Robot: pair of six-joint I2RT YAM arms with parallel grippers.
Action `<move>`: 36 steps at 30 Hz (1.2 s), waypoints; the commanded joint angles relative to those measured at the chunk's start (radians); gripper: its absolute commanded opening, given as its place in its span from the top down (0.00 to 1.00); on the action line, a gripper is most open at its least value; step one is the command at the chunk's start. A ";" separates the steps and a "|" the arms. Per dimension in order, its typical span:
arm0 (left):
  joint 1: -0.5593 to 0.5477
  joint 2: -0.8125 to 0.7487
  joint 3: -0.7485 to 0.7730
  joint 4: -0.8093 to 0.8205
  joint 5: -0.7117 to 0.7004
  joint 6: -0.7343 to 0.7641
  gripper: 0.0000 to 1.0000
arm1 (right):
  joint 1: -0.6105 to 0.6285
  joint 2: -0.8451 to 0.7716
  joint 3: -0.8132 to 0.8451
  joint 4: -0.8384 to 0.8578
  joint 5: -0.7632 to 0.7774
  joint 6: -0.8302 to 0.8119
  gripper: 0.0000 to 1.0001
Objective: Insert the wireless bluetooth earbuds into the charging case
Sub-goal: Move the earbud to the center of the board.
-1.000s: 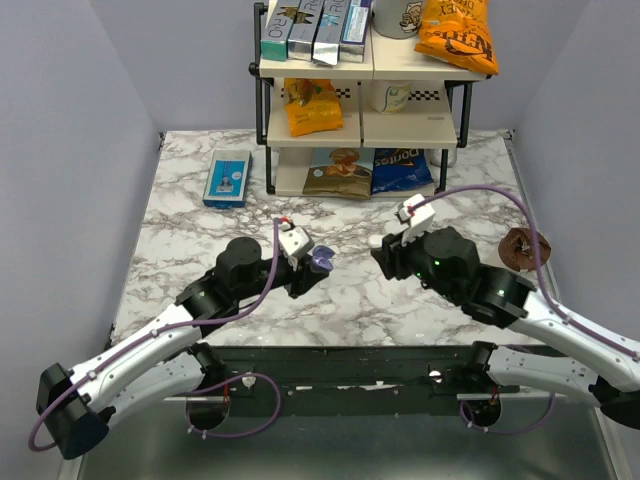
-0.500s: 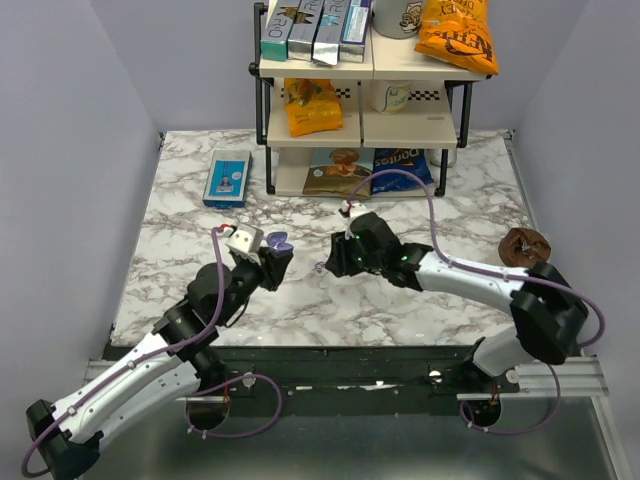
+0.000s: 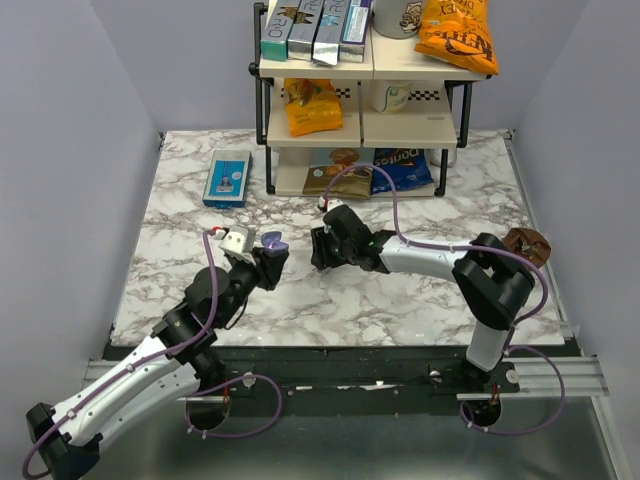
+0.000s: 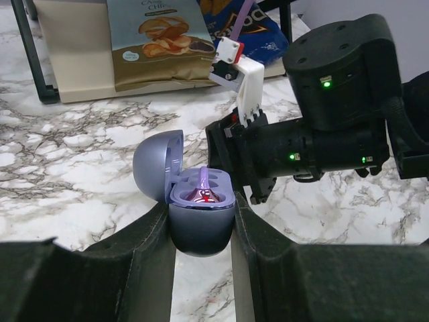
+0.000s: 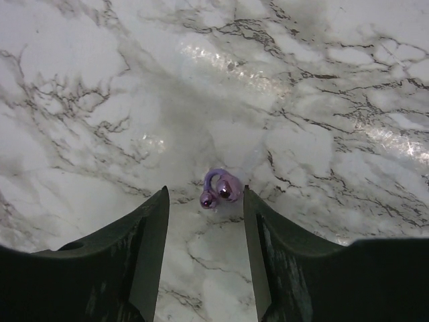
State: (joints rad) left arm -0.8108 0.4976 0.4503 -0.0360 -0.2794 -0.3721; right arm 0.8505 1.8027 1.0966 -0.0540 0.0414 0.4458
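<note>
Right gripper has come down and left from above the middle of the table, jaws spread around a loose earbud for pickup; left gripper pinches the open charging case.

I've got my right gripper with its fingers spread over the counter. The earbud lies between them, with more slack on one side than the other. Tight spot: my left gripper, clamped on the lid-up charging case, sits just beside the right one. The shelf rack and its snack bags wall off the back. The blue box blocks the back left, and the near counter is passable.
</note>
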 commanded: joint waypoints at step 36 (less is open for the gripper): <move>0.001 0.027 -0.001 0.024 0.000 -0.014 1.00 | -0.013 0.107 0.029 -0.072 0.031 -0.045 0.74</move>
State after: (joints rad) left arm -0.8108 0.5247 0.4503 -0.0319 -0.2798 -0.3733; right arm 0.8436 1.8954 1.1484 -0.1085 0.0795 0.3698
